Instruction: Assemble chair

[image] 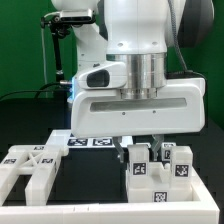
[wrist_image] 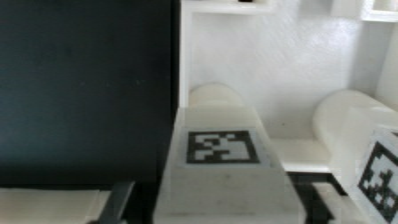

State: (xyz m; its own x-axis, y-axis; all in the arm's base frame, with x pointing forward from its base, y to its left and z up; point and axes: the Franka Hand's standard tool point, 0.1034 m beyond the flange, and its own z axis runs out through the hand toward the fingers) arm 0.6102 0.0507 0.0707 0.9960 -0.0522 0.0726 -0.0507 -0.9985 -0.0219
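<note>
Pincer [image: 144, 150] vertical, jaws straddling 1 chair bar [wrist_image: 222, 150], seemingly clamped.

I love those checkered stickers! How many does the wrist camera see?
2. One tag sits on the middle bar; a second tag sits on the neighbouring bar, cut off by the picture edge. Others may be out of view.

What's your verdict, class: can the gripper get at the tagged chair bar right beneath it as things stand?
Probably yes: the gripper hangs just above the chair bar, jaws already closed on it.
</note>
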